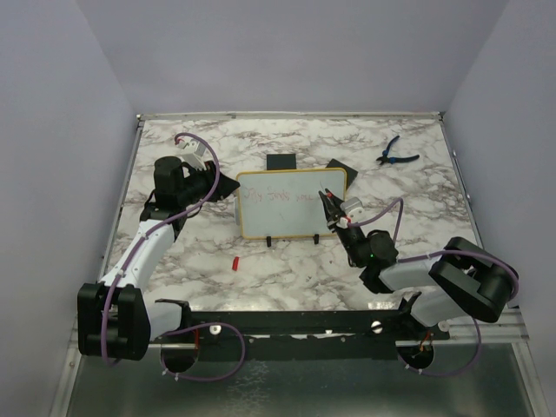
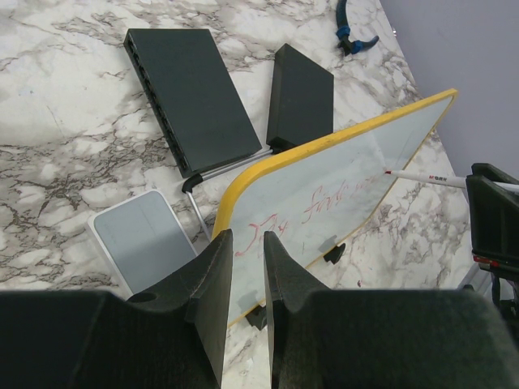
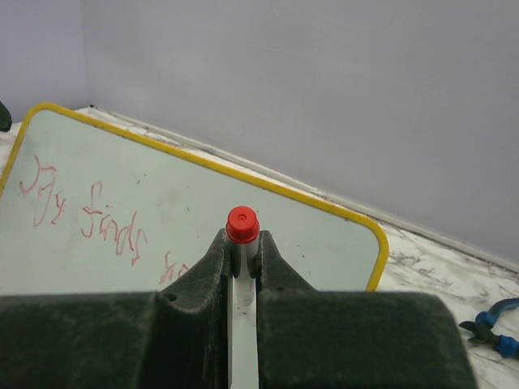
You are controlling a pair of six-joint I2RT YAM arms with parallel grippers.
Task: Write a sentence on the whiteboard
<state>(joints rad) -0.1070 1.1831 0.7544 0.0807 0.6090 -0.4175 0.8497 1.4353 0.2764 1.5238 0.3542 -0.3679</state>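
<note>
Two pincers: we see both closed down, only the right one on something.
Right pincer: clamped on a white marker, whose red end stands up between the fingers at the centre of the right wrist view.
Left pincer: narrowed to a thin slot at the bottom of the left wrist view, empty, beside the left end of the whiteboard.
Left wrist view alone: the marker's tip meets the board near its right end. A pale box and a flat black box lie at the upper left.
Top view alone: a small red piece lies on the marble below the board.
Board's place: standing tilted on black feet in the middle of the top view, between the pincers.
Writing: the sentence is a red scrawl across the white face, and we can read it only in part.
Surface: a marble-patterned table, with blue-handled pliers at the upper right.
Room: plain pale walls.
</note>
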